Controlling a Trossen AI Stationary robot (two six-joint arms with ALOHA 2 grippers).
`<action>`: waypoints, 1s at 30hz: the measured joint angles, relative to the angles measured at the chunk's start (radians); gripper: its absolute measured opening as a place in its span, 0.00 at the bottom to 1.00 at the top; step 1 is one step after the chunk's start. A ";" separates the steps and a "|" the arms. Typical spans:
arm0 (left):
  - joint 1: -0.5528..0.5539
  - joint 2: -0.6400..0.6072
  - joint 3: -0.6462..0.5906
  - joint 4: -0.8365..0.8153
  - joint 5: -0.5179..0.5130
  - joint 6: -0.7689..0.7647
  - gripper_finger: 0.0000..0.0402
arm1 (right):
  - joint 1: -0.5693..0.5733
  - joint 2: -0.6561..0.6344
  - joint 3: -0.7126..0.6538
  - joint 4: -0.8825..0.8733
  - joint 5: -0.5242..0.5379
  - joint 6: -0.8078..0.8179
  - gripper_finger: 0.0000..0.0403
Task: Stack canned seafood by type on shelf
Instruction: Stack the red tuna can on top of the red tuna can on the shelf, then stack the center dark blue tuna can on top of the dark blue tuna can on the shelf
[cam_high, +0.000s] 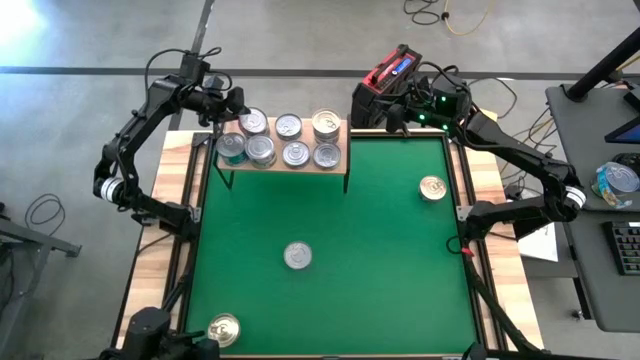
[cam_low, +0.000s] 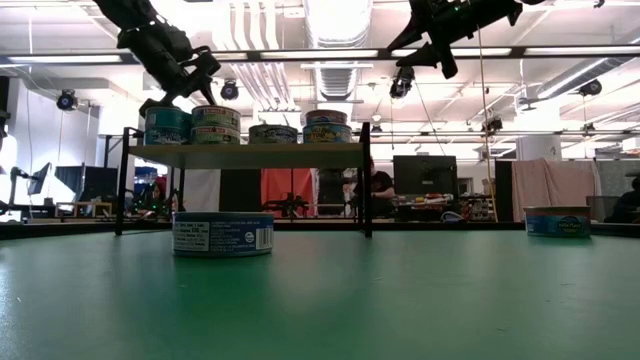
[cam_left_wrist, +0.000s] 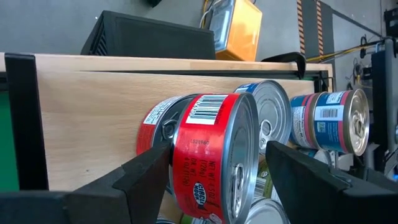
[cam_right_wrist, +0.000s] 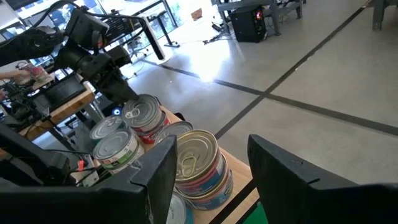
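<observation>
The left end effector (cam_high: 237, 110) is spread around a red-labelled tin (cam_left_wrist: 214, 155) at the shelf's (cam_high: 340, 163) left end, where red tins are doubled up. The right end effector (cam_high: 392, 118) hangs empty, half spread, beyond the right end. Three tins (cam_high: 297, 256) are left on the desk's green mat (cam_high: 380, 260).

— Can you read anything on the tins?

— Hardly. The red tin (cam_left_wrist: 211, 155) on the shelf (cam_left_wrist: 93, 118) carries a barcode and a small round logo, neither legible. The blue-labelled tin (cam_low: 222, 233) on the mat (cam_low: 400, 300) shows fine print and a round mark you cannot make out.
</observation>
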 joint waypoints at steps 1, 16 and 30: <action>0.000 0.000 0.000 0.000 0.000 0.010 0.62 | 0.000 0.000 0.000 0.000 0.000 0.000 0.46; 0.000 -0.002 0.000 0.031 0.048 0.017 0.62 | 0.000 0.000 0.000 0.000 0.001 0.000 0.47; -0.056 -0.009 0.144 0.046 0.119 0.133 0.62 | 0.000 0.000 0.000 0.000 0.000 0.000 0.47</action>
